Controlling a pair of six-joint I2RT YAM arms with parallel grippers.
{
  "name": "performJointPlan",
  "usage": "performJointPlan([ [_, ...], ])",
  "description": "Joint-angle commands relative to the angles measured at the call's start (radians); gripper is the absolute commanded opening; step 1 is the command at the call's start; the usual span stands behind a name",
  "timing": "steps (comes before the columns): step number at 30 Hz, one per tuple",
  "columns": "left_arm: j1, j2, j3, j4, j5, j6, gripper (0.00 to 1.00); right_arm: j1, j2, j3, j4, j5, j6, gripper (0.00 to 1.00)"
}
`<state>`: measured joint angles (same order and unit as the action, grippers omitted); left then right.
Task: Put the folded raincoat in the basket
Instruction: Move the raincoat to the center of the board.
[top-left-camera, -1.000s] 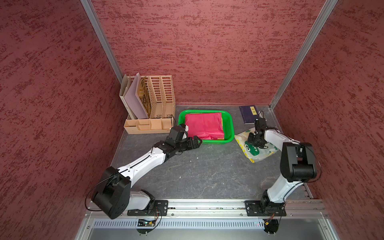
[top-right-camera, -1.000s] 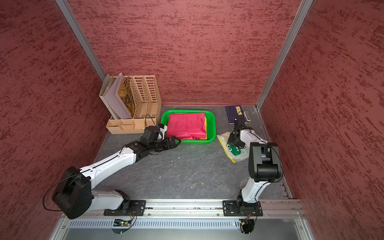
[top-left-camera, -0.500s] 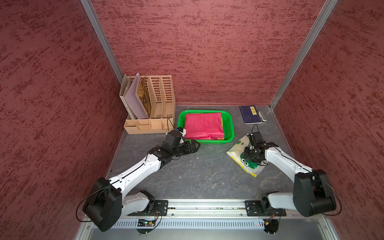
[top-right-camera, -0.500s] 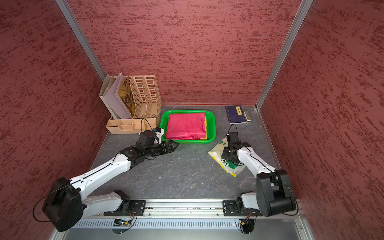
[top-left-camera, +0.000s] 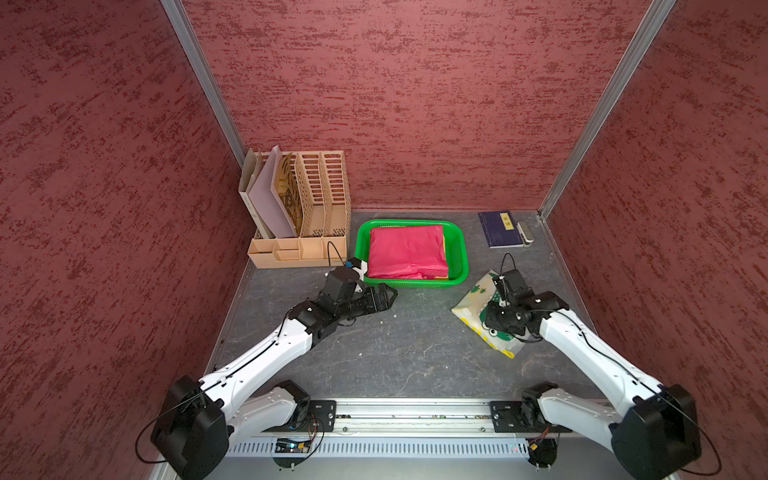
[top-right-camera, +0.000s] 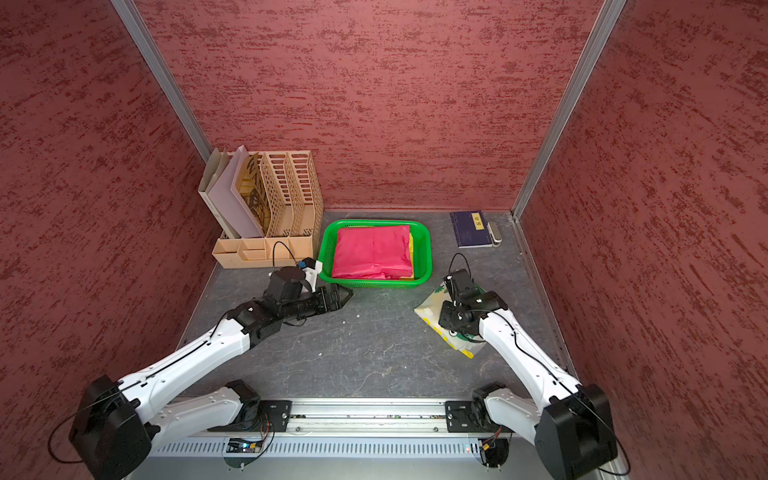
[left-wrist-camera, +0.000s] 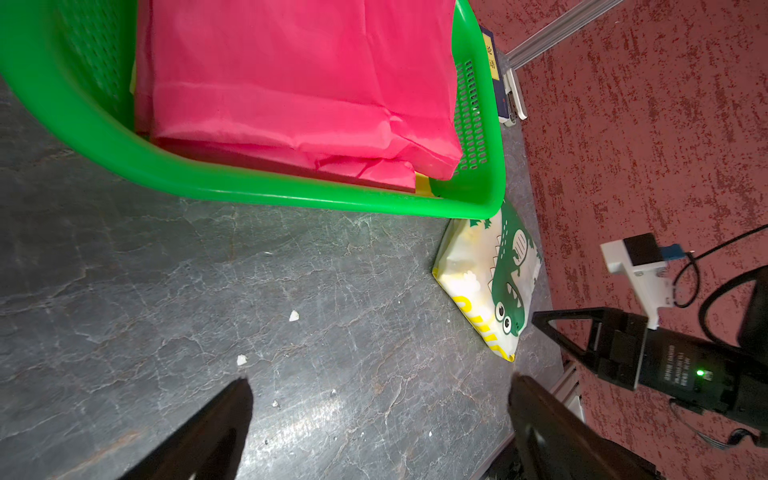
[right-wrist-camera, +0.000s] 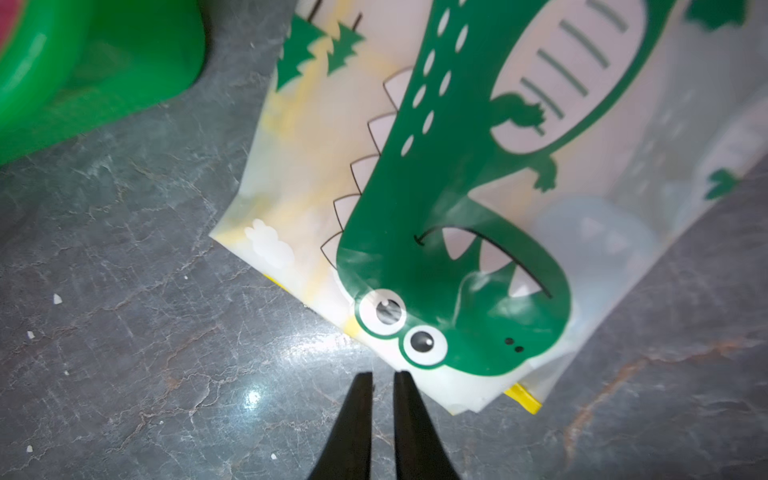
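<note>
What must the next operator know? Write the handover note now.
Left gripper open, empty, low over the table just short of the basket.
Right gripper shut, empty, tips at the edge of the dinosaur-print folded raincoat.
Folded pink item lies flat inside the green basket.
Not done: raincoat still on the table. Left: picking up the raincoat and putting it in the basket.

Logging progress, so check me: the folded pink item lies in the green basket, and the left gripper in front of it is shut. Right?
No: the left gripper is open; the left wrist view shows its jaws wide apart. Otherwise right: the folded pink item lies in the green basket, the gripper in front of it.
</note>
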<state>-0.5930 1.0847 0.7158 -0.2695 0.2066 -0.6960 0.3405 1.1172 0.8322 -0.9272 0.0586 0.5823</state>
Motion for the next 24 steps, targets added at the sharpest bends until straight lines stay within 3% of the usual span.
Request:
performJointPlan([
  [1, -0.012, -0.008, -0.013, -0.008, -0.018, -0.01, 1.0, 0.002, 0.076, 0.064, -0.082, 0.086, 0.004, 0.05],
  [2, -0.015, -0.006, -0.012, -0.008, -0.018, -0.009, 1.0, 0.003, 0.109, 0.079, -0.077, 0.097, -0.001, 0.0],
  [9, -0.031, -0.027, 0.005, -0.083, -0.026, -0.002, 1.0, -0.013, 0.284, 0.071, 0.015, 0.184, -0.013, 0.0],
  [13, -0.037, -0.088, -0.026, -0.115, -0.058, -0.002, 1.0, -0.013, 0.373, 0.039, 0.082, 0.146, -0.024, 0.0],
  [17, -0.037, -0.119, -0.042, -0.122, -0.076, 0.0, 1.0, -0.002, 0.429, -0.014, 0.178, 0.019, -0.009, 0.0],
  [24, -0.036, -0.119, -0.023, -0.191, -0.119, 0.038, 1.0, 0.149, 0.481, -0.005, 0.193, -0.064, 0.098, 0.0],
])
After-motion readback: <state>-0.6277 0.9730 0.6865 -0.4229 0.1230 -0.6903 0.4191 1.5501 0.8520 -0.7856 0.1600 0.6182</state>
